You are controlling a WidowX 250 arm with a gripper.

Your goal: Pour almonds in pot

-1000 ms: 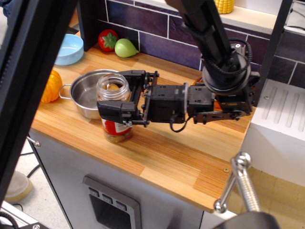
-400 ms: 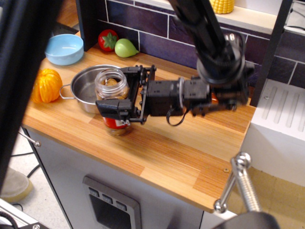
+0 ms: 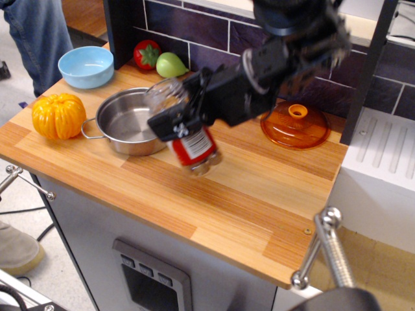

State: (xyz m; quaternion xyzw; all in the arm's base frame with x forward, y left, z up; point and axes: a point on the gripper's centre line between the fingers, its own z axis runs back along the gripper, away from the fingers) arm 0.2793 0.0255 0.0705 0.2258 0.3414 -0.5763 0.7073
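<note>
Jar (image 3: 185, 126) now lifted, tilted in claw (image 3: 178, 123)

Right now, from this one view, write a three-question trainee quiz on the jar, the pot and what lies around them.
1. True or false: the jar is lifted and tilted, its mouth toward the pot.
2. Which thing lies right of the gripper in the image? A) blue bowl B) orange lid C) pumpkin
3. Fill in: the pot's inside looks ____, with no almonds in it yet.

Key: 1 true; 2 B; 3 empty.
</note>
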